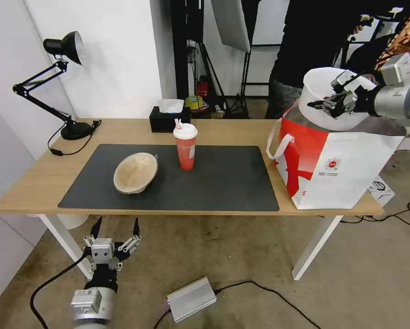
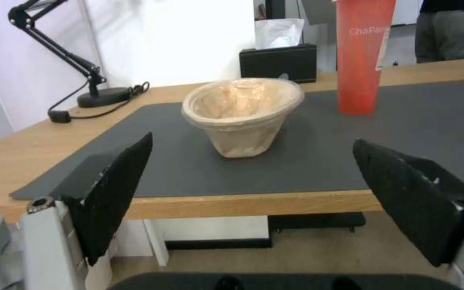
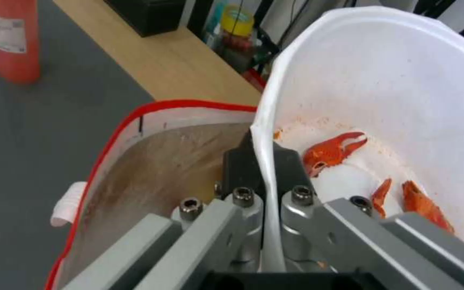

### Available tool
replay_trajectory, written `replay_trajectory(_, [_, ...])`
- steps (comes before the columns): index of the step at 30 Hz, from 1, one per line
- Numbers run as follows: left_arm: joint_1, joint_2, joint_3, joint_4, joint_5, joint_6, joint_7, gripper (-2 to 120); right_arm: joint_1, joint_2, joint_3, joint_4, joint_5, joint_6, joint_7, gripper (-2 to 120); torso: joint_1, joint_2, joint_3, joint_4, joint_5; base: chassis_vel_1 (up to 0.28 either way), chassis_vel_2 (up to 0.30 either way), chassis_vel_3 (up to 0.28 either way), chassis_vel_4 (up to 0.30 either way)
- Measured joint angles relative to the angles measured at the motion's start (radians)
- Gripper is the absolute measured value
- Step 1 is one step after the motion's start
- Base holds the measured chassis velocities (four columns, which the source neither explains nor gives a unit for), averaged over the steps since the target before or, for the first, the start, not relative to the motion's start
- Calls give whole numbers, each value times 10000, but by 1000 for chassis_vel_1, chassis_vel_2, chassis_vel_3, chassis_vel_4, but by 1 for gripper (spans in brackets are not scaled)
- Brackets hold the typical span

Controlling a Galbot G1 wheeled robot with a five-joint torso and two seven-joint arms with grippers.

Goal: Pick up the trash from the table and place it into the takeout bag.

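My right gripper point(image 1: 321, 106) is shut on the rim of the white plastic bowl point(image 1: 321, 89), holding it above the open mouth of the takeout bag point(image 1: 337, 169) at the table's right end. In the right wrist view the bowl point(image 3: 393, 80) holds red crayfish scraps point(image 3: 334, 151), and the bag's brown inside point(image 3: 157, 161) lies below. The beige pulp bowl point(image 1: 135, 172) stands upright on the dark mat point(image 1: 223, 183), and the red-orange cup point(image 1: 186, 146) with its white lid stands upright beside it. My left gripper point(image 1: 116, 228) hangs open just in front of the table's front edge, facing the pulp bowl point(image 2: 243, 114).
A black tissue box point(image 1: 170, 119) stands at the table's point(image 1: 36, 183) far edge and a black desk lamp point(image 1: 63, 82) at the far left. A silver box point(image 1: 191, 299) and cables lie on the floor. A person in dark clothes stands behind the bag.
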Motion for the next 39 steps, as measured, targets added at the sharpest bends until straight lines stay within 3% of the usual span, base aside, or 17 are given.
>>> replay_trajectory(12, [20,-6,36,-49,12,4,3,100,14,-246,73,180,58,19,-88,0,0,0,0,0,-1,0,0,0,0])
replay_trajectory(26, [97,-20,62,-145,25,2,5,100,-1776,-588,1506,591,20,77,-87,0,-1,0,0,0,0,0,0,0,0])
replay_trajectory(39, [111,-108,101,-131,72,-8,7,100,-1971,-610,1628,594,-28,166,-80,0,-1,0,0,0,0,0,0,0,0])
